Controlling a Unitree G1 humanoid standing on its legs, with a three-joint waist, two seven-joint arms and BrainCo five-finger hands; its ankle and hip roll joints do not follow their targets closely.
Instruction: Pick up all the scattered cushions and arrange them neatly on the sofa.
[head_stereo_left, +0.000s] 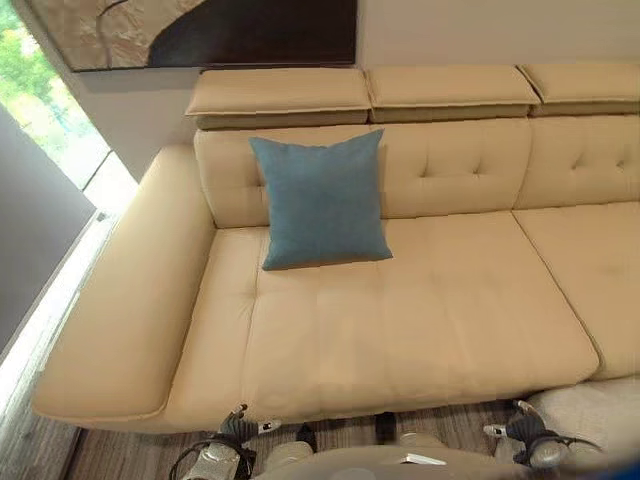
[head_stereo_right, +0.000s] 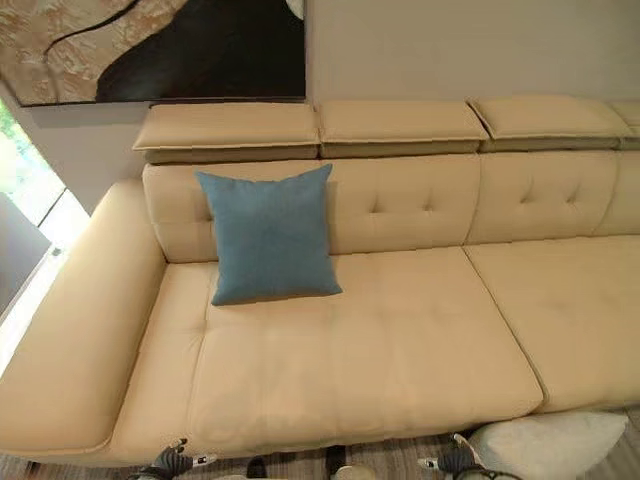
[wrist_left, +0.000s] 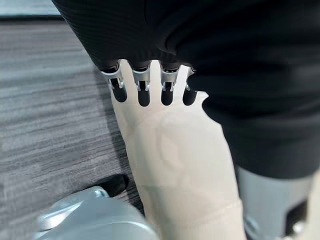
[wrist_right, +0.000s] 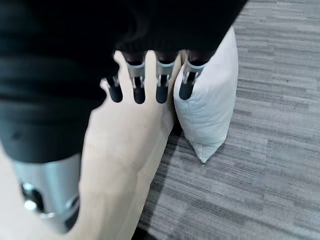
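A blue cushion (head_stereo_left: 320, 200) stands upright against the backrest at the left end of the beige sofa (head_stereo_left: 430, 320). A pale grey cushion (head_stereo_right: 545, 445) sits on the floor and leans against the sofa's front at the lower right; it also shows in the right wrist view (wrist_right: 212, 100). My right hand (wrist_right: 161, 90) hangs open just beside that cushion, fingers straight, holding nothing. Low in front of the sofa's left part, my left hand (wrist_left: 144, 94) hangs open and empty. Both hands sit at the bottom edge of the eye views, left hand (head_stereo_left: 237, 428) and right hand (head_stereo_left: 525, 428).
The sofa's wide left armrest (head_stereo_left: 120, 320) runs toward me. A dark painting (head_stereo_left: 200, 30) hangs on the wall above the backrest, and a window (head_stereo_left: 45, 110) lies at far left. Grey striped floor (wrist_right: 260, 175) spreads in front of the sofa.
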